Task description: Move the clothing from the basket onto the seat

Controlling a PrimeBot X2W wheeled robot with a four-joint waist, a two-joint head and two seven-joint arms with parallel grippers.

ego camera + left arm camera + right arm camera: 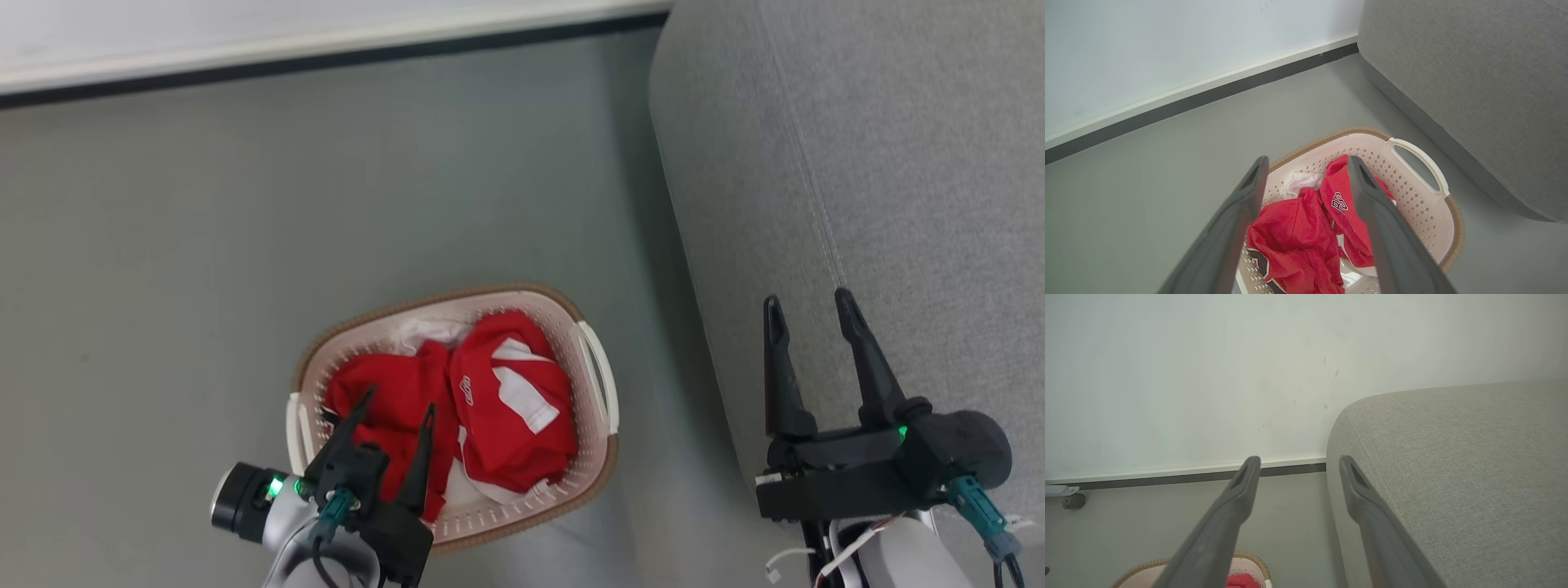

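Observation:
Red clothing (482,400) with white panels lies bunched in the cream basket (600,384), which stands on the floor left of the grey seat (898,180). My left gripper (396,402) hovers open over the basket's near left part, fingers apart above the clothing (1298,232), holding nothing. The basket's handle (1423,163) shows to the right of my fingers in the left wrist view. Over the front edge of the seat (1453,465) my right gripper (808,300) stands open and empty, and a bit of the basket (1247,563) shows below it.
Grey floor (245,229) spreads around the basket. A white wall with a dark baseboard (326,61) runs along the far side. A small grey caster (1073,501) sits by the wall at the left of the right wrist view.

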